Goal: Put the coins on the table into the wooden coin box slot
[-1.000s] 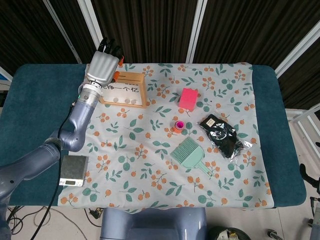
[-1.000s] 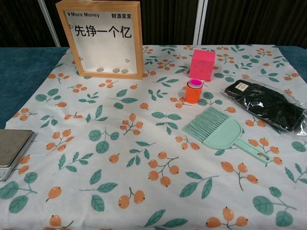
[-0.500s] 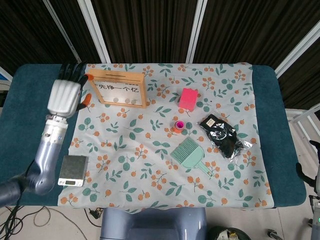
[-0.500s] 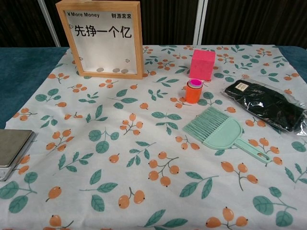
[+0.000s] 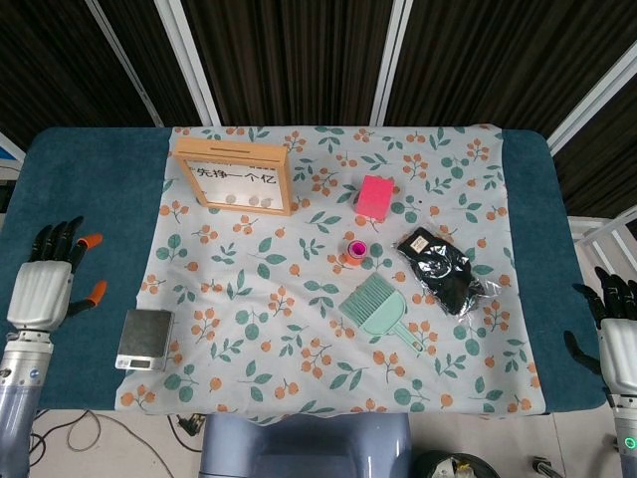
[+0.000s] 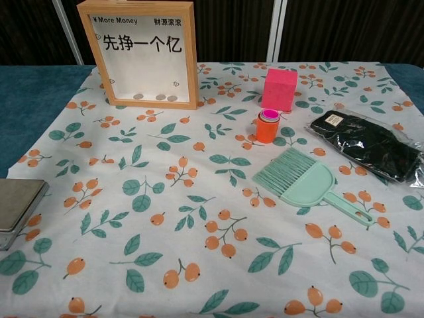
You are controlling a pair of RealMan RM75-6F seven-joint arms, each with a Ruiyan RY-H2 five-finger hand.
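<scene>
The wooden coin box (image 5: 235,175) (image 6: 147,54) stands upright at the back left of the floral cloth, with three coins (image 6: 155,97) lying inside behind its window. I see no loose coin on the cloth. My left hand (image 5: 48,281) hovers over the bare blue table at the far left, fingers apart and holding nothing, well away from the box. My right hand (image 5: 617,339) is at the far right edge of the head view, fingers apart, holding nothing. Neither hand shows in the chest view.
A pink cube (image 5: 375,196), a small orange cup with a pink top (image 5: 354,250), a mint dustpan brush (image 5: 382,309), a black packet (image 5: 445,269) and a grey scale (image 5: 145,339) lie on the floral cloth (image 5: 299,299).
My left hand has drawn back from above the coin box, moving toward the front left over the blue table. My right hand has come further into view at the right edge.
</scene>
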